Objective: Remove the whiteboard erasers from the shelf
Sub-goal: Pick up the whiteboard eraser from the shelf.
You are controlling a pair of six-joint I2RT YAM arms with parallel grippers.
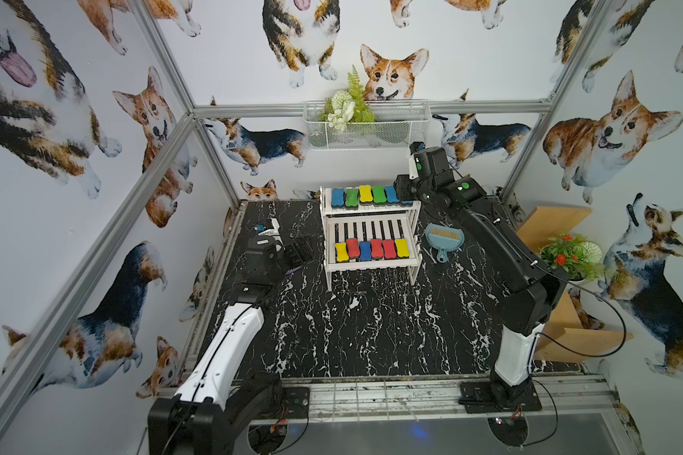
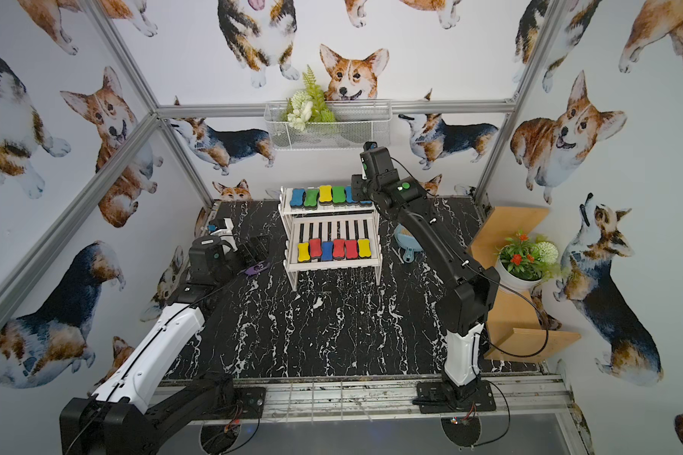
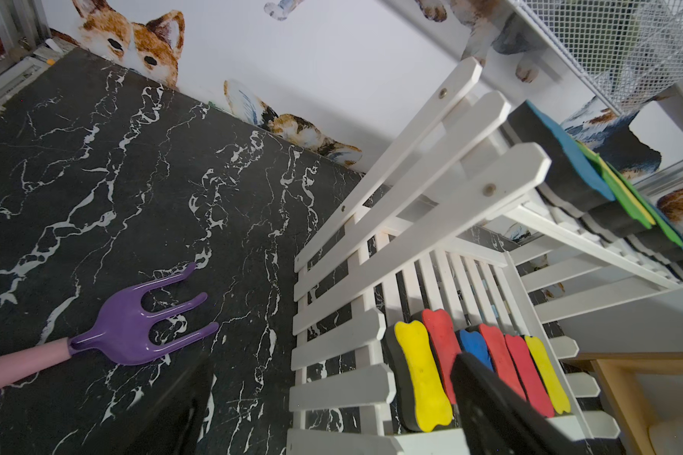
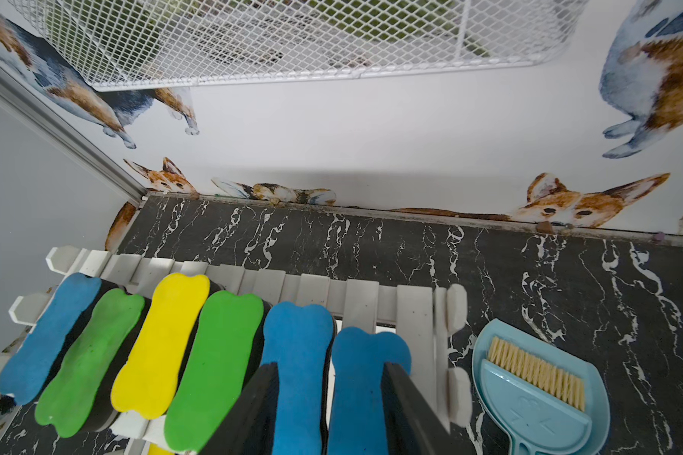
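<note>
The white slatted shelf [image 1: 371,211] [image 2: 332,264] stands at the back of the table. Several whiteboard erasers [image 1: 365,193] line its top tier, and several more [image 1: 371,249] [image 3: 422,378] lie on the lower tier. My right gripper [image 4: 330,366] is at the right end of the top row. Its fingers [image 4: 401,394] stand apart over the outer edges of two blue erasers [image 4: 363,378]. Contact does not show. In both top views its wrist hides the jaws. My left gripper [image 3: 332,366] [image 1: 298,250] is open, low at the shelf's left side, with nothing between its fingers.
A purple toy rake [image 3: 135,327] lies on the black marble table beside my left gripper. A light-blue dustpan with brush [image 1: 442,238] [image 4: 537,386] lies right of the shelf. A white wire basket [image 1: 367,126] hangs on the back wall above it. A tan shelf [image 1: 553,224] holds a potted plant [image 1: 572,256].
</note>
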